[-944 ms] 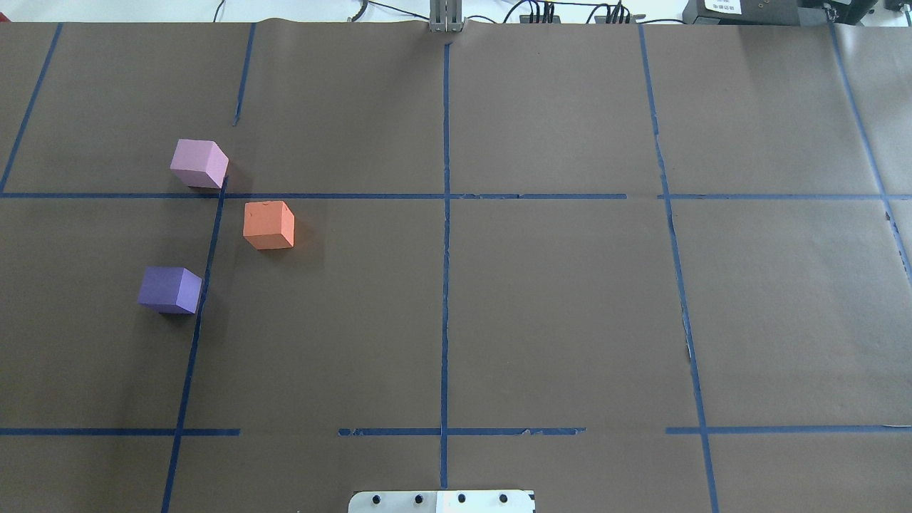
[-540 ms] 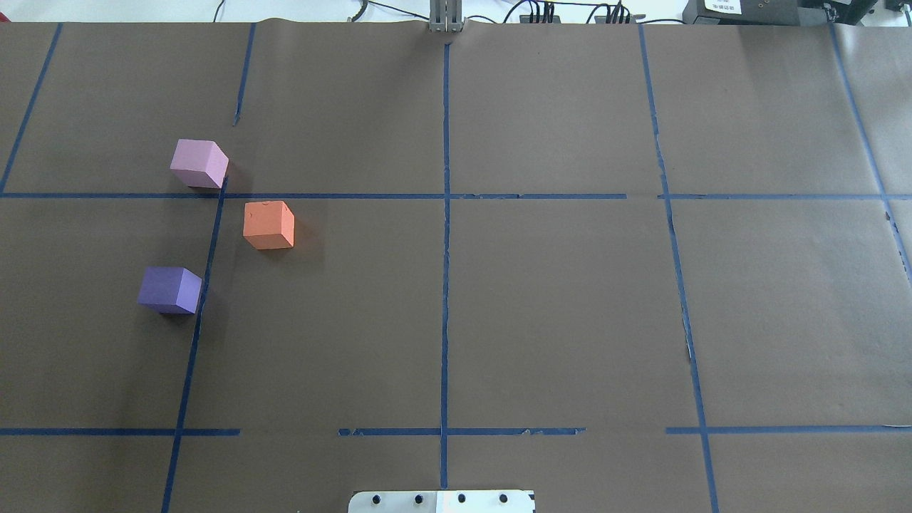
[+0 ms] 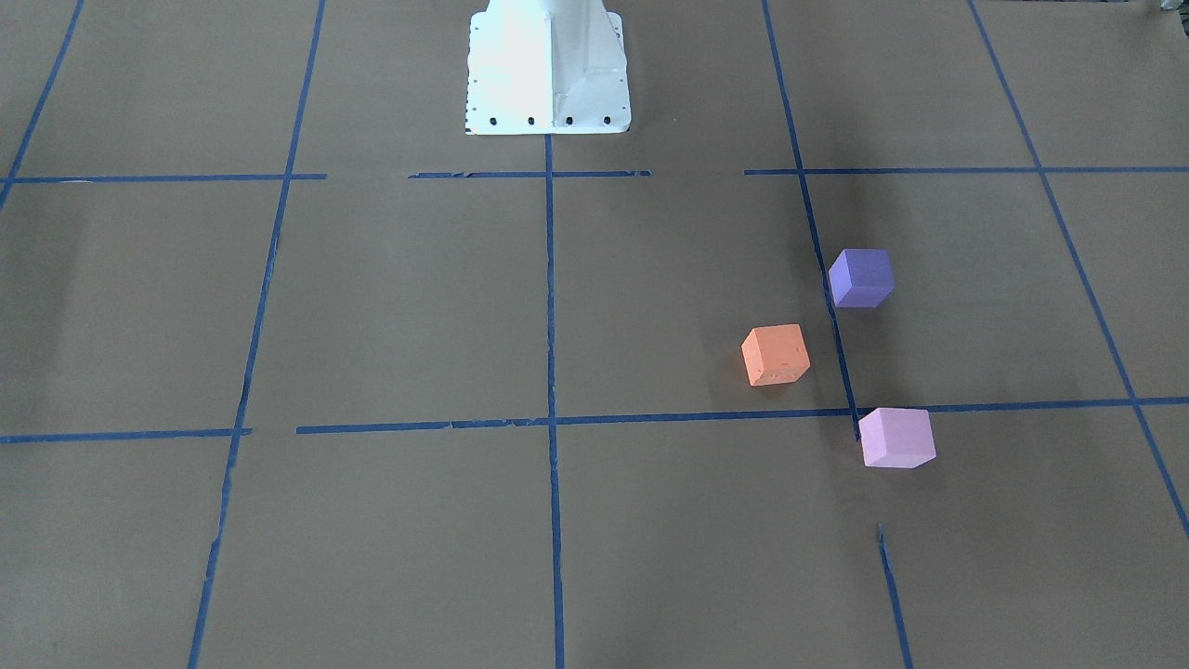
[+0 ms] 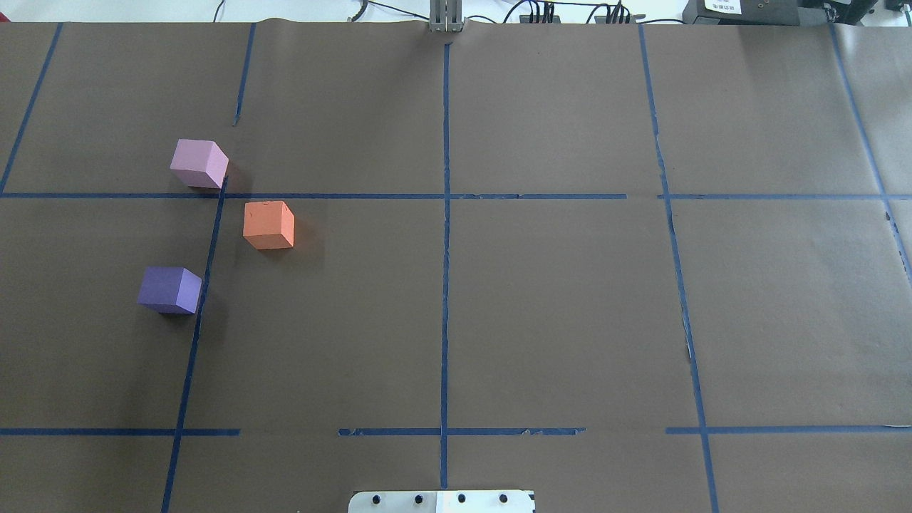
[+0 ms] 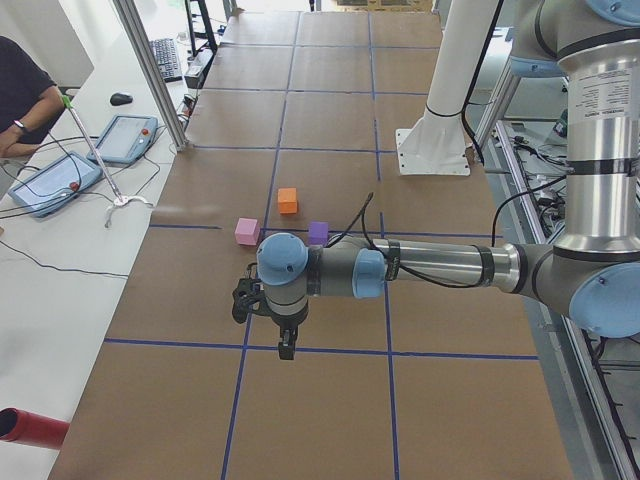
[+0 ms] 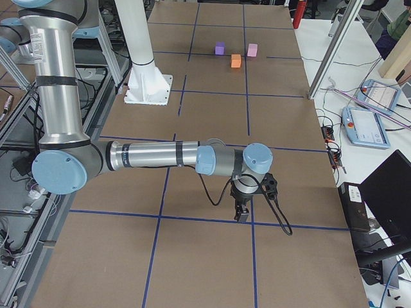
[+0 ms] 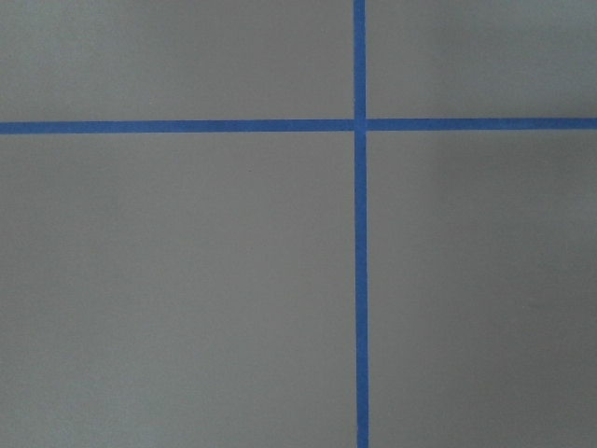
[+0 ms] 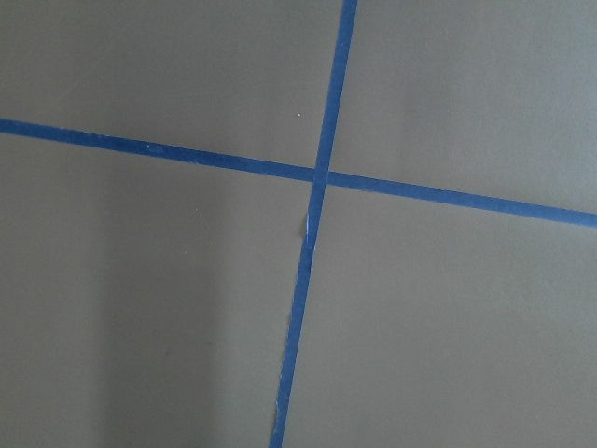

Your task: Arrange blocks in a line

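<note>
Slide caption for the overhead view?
Pink block, orange block and purple block sit apart, not yet in line, on the left of the table.

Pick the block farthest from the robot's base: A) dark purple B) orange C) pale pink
C: in the overhead view the pale pink block lies furthest up the table from the base plate, beyond the orange block and the dark purple block.
</note>
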`<state>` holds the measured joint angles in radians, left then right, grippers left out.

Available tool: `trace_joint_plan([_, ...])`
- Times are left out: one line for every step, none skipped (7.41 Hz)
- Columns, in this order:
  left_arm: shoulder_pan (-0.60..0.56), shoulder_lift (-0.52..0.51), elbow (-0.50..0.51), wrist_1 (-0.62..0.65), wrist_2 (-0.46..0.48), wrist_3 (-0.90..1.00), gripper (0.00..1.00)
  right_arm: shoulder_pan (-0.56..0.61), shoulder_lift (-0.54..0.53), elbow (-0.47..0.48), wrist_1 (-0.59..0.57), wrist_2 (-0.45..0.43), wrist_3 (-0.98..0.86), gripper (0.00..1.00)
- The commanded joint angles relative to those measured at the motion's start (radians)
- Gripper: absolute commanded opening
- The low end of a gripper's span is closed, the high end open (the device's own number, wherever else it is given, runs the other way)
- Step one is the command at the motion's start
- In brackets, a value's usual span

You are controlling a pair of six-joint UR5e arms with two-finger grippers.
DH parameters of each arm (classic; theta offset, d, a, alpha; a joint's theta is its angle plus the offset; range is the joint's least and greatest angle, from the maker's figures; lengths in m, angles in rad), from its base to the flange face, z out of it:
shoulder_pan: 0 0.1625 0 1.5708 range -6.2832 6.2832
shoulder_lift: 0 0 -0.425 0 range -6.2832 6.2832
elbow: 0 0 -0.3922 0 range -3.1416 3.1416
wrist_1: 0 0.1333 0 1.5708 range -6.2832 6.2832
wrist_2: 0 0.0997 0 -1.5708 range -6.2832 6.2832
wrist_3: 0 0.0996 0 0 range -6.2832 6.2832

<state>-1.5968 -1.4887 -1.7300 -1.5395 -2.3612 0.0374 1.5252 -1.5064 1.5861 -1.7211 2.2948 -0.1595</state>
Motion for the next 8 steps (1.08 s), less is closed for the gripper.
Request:
trace_joint_plan([0.091,-0.031,-0.095,0.002,0.004,-0.101,1.0,0.0,0.0,0.0,0.0,0.0,0.0,1.0])
trace_joint_plan([0.163,-0.085,-0.108,0.002,0.007,-0.201,1.0,0.0,0.0,0.0,0.0,0.0,0.0,1.0])
trace_joint_plan([0.22,-0.135,-0.115,0.007,0.005,-0.259,1.0,0.0,0.0,0.0,0.0,0.0,0.0,1.0])
trace_joint_plan([0.271,-0.189,-0.115,0.009,0.002,-0.389,1.0,0.0,0.0,0.0,0.0,0.0,0.0,1.0])
trace_joint_plan([0.338,-0.247,-0.114,0.003,0.002,-0.478,1.0,0.0,0.0,0.0,0.0,0.0,0.0,1.0])
trace_joint_plan([0.397,-0.295,-0.111,0.001,0.002,-0.525,1.0,0.0,0.0,0.0,0.0,0.0,0.0,1.0])
trace_joint_plan([0.461,-0.355,-0.097,-0.001,0.002,-0.586,1.0,0.0,0.0,0.0,0.0,0.0,0.0,1.0])
trace_joint_plan([0.53,-0.395,-0.076,-0.001,0.003,-0.612,1.0,0.0,0.0,0.0,0.0,0.0,0.0,1.0])
